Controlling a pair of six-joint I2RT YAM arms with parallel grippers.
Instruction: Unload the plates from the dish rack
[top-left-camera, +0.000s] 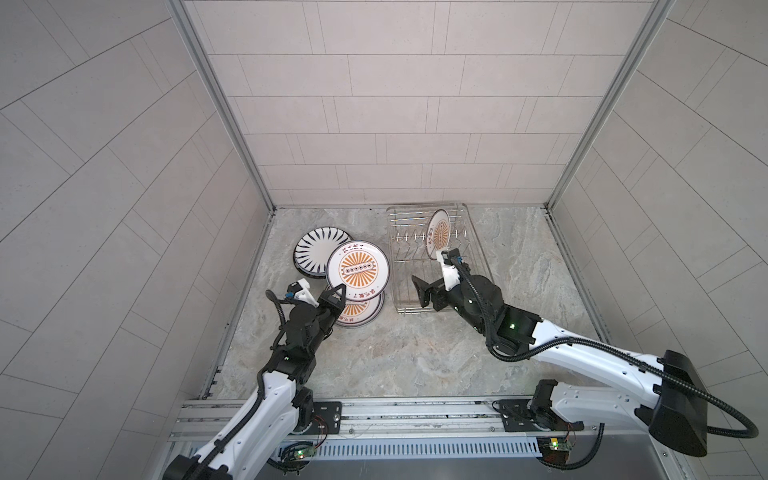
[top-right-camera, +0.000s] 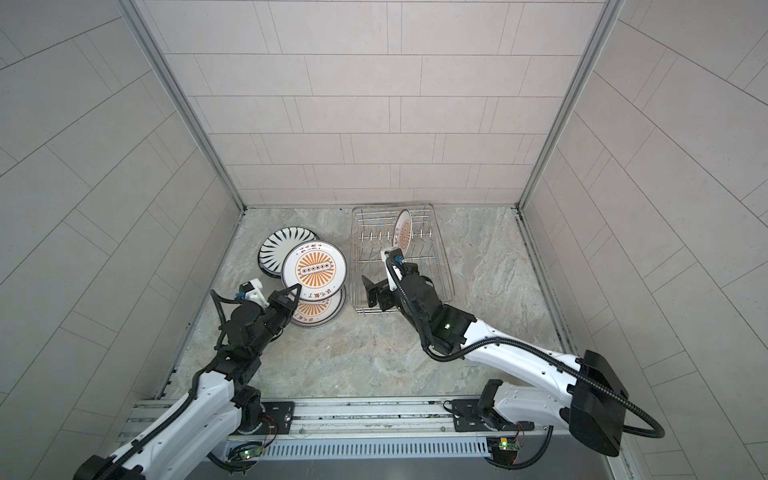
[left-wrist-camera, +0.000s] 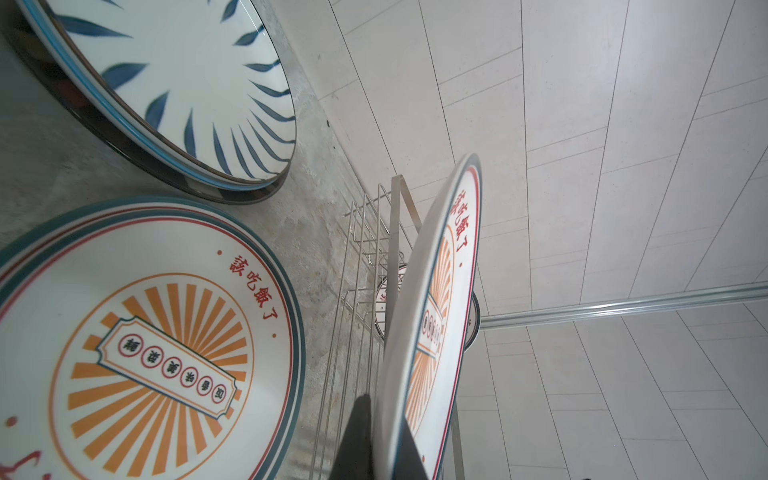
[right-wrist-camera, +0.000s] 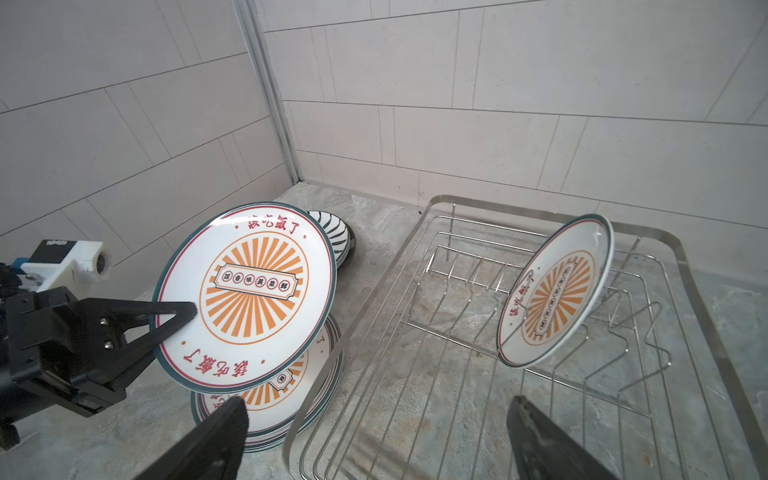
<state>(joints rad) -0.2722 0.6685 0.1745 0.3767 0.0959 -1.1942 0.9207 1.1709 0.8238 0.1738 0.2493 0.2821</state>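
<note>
Beside the dish rack (right-wrist-camera: 688, 270), a sunburst plate (top-left-camera: 358, 270) is clamped by the left hand (top-left-camera: 340, 291) above the worktop (top-left-camera: 415, 353), while the right hand (right-wrist-camera: 376, 403) is held wide open, empty, near the racked plate (right-wrist-camera: 557, 291).

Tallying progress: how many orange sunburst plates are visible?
3 plates: one in the left gripper, one flat on the table beneath, one leaning in the dish rack; more may hide underneath.

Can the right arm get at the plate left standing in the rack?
Probably yes. The right gripper hangs over the dish rack with its jaws open and empty, facing the sunburst plate; only bare wires lie between. The left gripper, clamped on a second plate, is off to the side.
</note>
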